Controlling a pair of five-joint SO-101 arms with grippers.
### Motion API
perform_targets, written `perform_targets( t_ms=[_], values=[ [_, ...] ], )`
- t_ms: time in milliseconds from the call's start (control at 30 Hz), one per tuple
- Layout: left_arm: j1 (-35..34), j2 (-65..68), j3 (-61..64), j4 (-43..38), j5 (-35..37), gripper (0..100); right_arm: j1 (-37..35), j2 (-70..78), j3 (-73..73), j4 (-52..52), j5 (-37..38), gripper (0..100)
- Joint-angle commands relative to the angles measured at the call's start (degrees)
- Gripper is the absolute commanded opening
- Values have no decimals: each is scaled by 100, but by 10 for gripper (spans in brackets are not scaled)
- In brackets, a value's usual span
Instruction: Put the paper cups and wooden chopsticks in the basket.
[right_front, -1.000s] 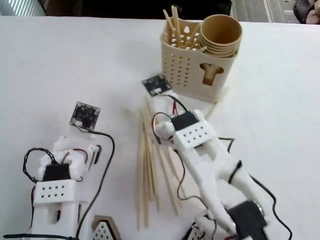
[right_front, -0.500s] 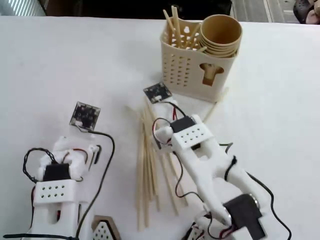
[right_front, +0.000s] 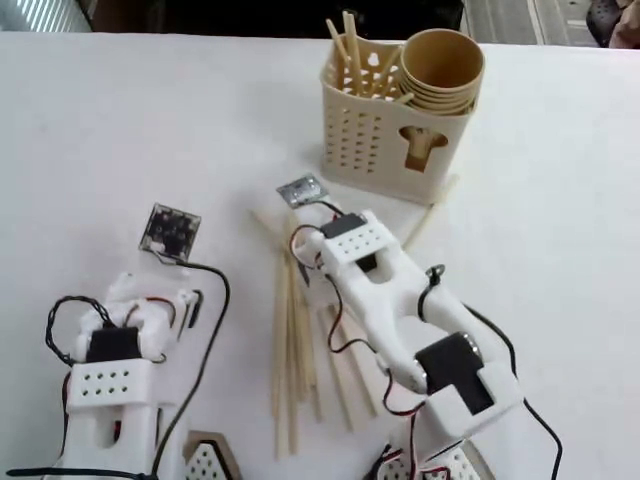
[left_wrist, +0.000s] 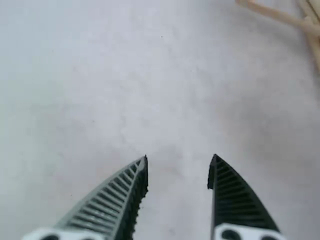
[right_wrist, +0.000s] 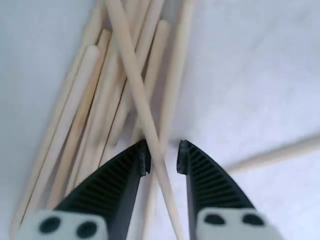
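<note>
**Pinch one stick, not the pile**

The right gripper (right_wrist: 161, 155) hangs low over the pile (right_wrist: 95, 115) of chopsticks, jaws parted only narrowly; one stick (right_wrist: 134, 85) runs slantwise between the tips, lying on top of the others; nothing is clamped yet, as a gap shows on one side of it. The step in hand, as I judge it, is the grasp of that top stick.

To do it well: come straight down so both tips pass either side of this stick alone; the pile crowds close against one jaw, so a tip may land on a neighbour and wedge or drag two at once; close gently and fully before lifting, since a thin round stick is likely to roll or pivot; a grip nearer its middle would keep it from drooping; lift clear before swinging away, so the tail does not rake the rest.

Beside the other jaw the table is bare, with a lone stick (right_wrist: 270, 155) farther out. Well beyond the tips stands the basket (right_front: 385, 140), already holding stacked cups (right_front: 442, 65) and a few upright chopsticks (right_front: 350, 50); aim the drop at that side, tilting the stick toward upright so it slots in beside them.

The left gripper (left_wrist: 177, 167) is released, jaws wide over bare table (left_wrist: 125, 75), holding nothing.
</note>
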Motion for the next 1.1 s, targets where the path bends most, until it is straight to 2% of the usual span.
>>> perform_targets(
  t_ms=[0,133,300,700,867,1067],
  values=[
    [-48,-136,9,-123,-44,199,31,119,-378,66,70,101],
    [-48,-136,9,-123,-44,199,75,365,-580,48,97,12],
    [-48,-136,9,-123,-44,199,75,75,-624,145,97,18],
    [-48,-136,9,-123,-44,200,268,-2448,-615,752,88,17],
    [-48,-136,9,-123,-44,200,409,-3424,-651,699,62,17],
    [-48,-136,9,-123,-44,200,664,-4593,-677,-4,53,17]
  ],
)
